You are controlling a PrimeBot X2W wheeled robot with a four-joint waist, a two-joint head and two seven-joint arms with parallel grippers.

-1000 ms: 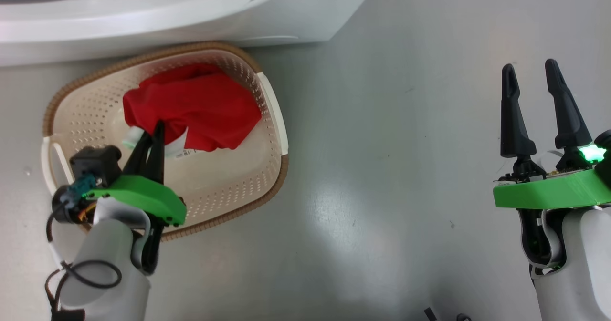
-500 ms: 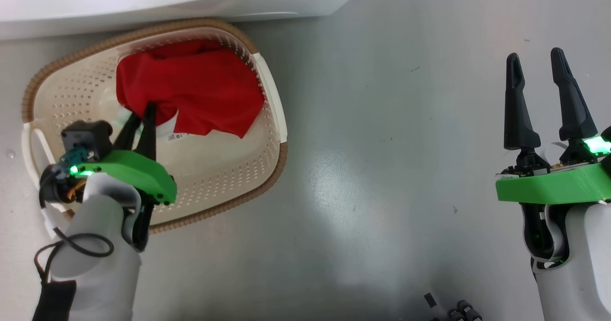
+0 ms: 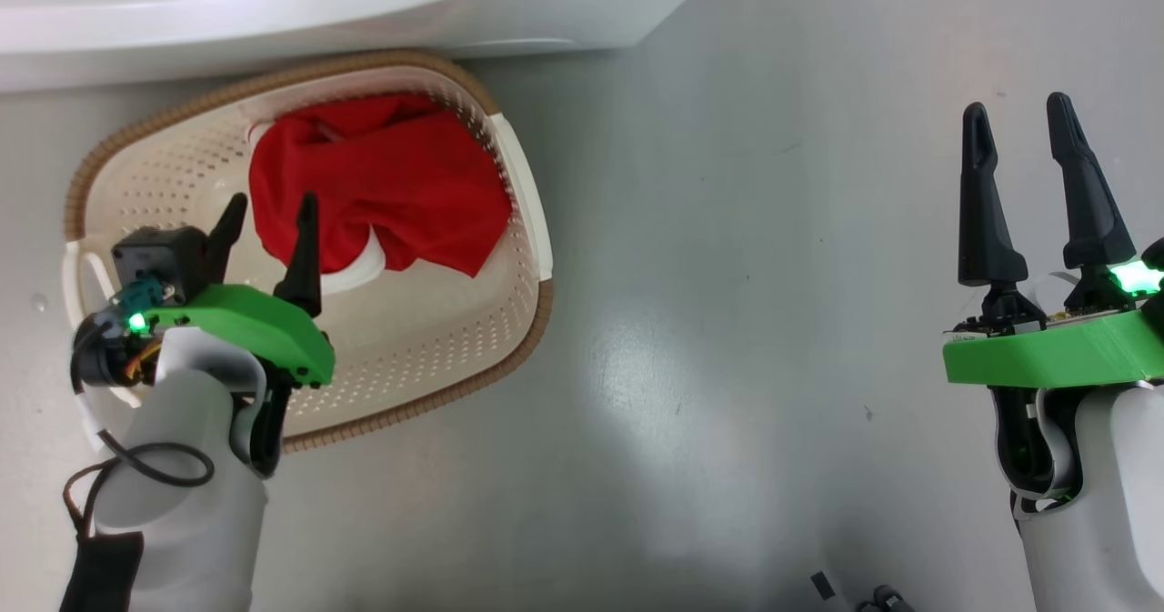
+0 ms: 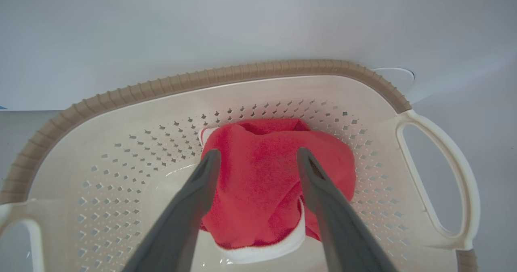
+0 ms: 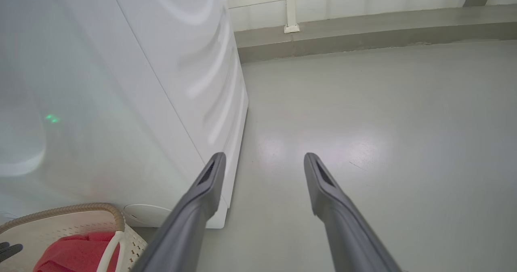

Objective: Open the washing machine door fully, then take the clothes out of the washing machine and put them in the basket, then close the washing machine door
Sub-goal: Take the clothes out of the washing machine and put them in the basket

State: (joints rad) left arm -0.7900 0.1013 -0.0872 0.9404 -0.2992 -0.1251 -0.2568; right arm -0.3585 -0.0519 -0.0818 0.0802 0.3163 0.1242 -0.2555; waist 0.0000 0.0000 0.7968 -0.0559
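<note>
The clothes (image 3: 382,175) lie in the basket (image 3: 536,312), at its edge nearest the washing machine (image 3: 273,12). The left gripper (image 3: 273,201) has its jaws wide apart over them, empty. The right gripper (image 3: 1017,107) has its jaws apart too, empty.

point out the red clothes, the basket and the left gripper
the clothes (image 3: 391,175), head view, middle of the red fabric
the basket (image 3: 427,339), head view, bare perforated wall
left gripper (image 3: 273,201), head view, midway between its fingertips

Left claw (image 3: 273,201) off the clothes (image 3: 391,175) now, jaws wide apart instead of pinched together.
</note>
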